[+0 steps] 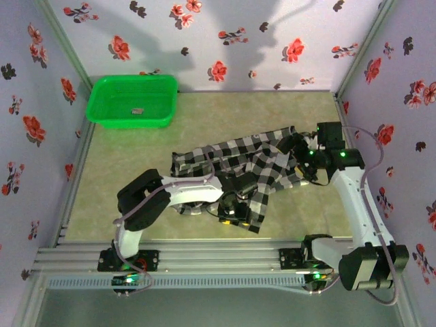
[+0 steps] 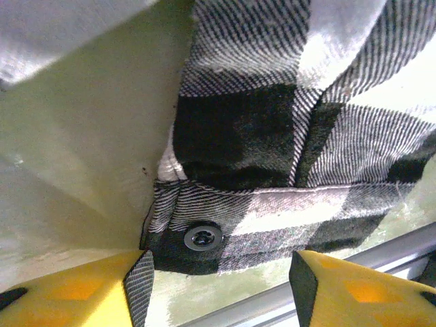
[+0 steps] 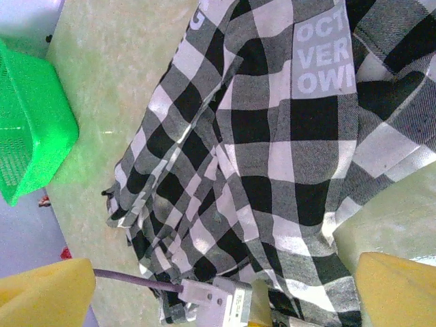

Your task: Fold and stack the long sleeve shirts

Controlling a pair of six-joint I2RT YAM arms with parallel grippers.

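Dragging askew was risked for the bunched shirt (image 1: 252,163) if only its cuff (image 2: 272,225) was caught; left fingers (image 2: 136,289) and right fingers (image 3: 48,293) were spread, nothing pinched.

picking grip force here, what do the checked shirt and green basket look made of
Shirt: soft woven cloth, probably brushed cotton flannel; twill lines, creases and a matt nap show.
Basket: moulded plastic, slightly glossy, with a fine grid of holes in its wall.

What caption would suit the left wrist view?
A checked shirt cuff and its black button ahead of the parted yellow jaws.
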